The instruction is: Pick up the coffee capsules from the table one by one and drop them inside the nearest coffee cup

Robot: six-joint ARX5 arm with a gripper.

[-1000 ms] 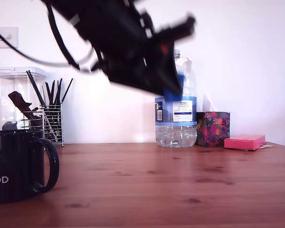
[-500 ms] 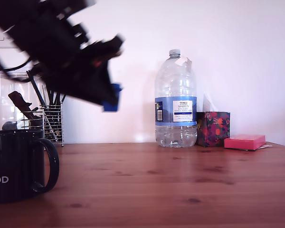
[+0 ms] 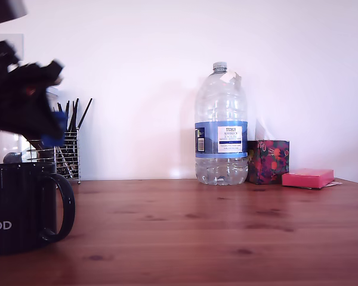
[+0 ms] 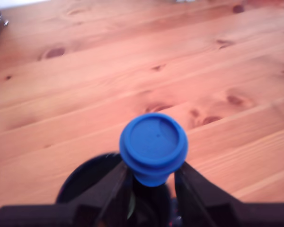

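- The blue capsule [image 4: 154, 146] sits pinched between the two dark fingers of the gripper [image 4: 154, 177], its flat round face turned toward the wrist camera; held by its tapered body, it should fall free once the fingers part.
- In the exterior view the same capsule [image 3: 55, 134] shows only as a small blue blur under the dark arm, above the rim of the black mug [image 3: 21, 205] and clear of it.
- The wrist view shows the mug's dark opening [image 4: 92, 182] just behind and below the capsule, so the pod is held high to clear the rim and looks nearly lined up for a drop.
- A pale streak shows inside the mug between the fingers; I cannot tell what it is.
- The mug stands upright at the exterior view's left edge on the wooden table [image 3: 227, 232], handle toward the middle.
- No other capsule lies on the visible table.
- Farther back stand a water bottle [image 3: 221, 125], a patterned box [image 3: 267, 161] and a pink pad [image 3: 307, 177], well apart from the mug.
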